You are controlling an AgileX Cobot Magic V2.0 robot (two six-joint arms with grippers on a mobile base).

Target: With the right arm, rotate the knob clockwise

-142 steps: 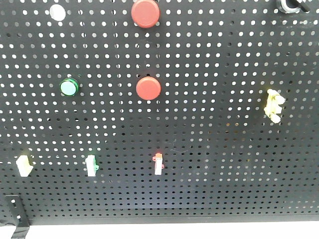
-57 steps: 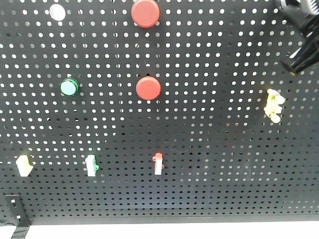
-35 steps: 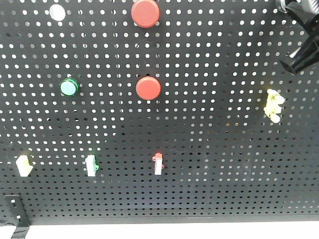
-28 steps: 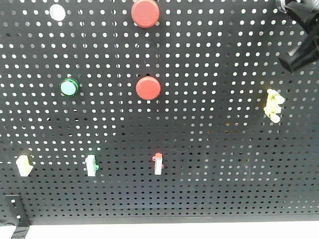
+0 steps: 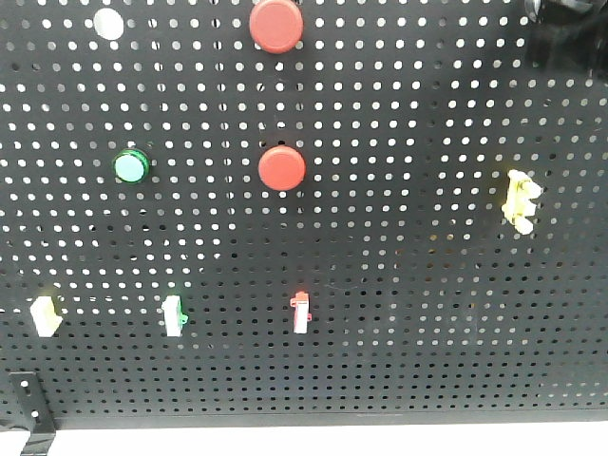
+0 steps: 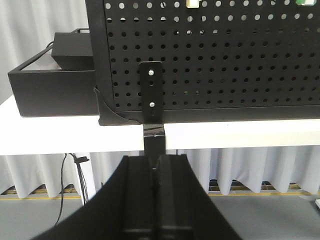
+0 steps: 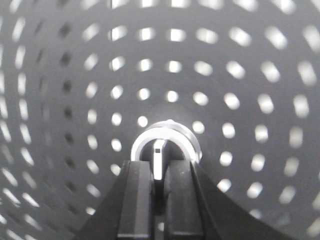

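The right arm (image 5: pixel 562 36) is up in the top right corner of the pegboard (image 5: pixel 399 313). Its fingers (image 7: pixel 135 200) clench the centre bar of the knob (image 7: pixel 172 132) mounted there. The left gripper (image 6: pixel 157 159) faces the table (image 6: pixel 250 135) edge, closed on nothing.

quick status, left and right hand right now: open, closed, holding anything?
Left hand: closed, holding nothing.
Right hand: closed on the knob.
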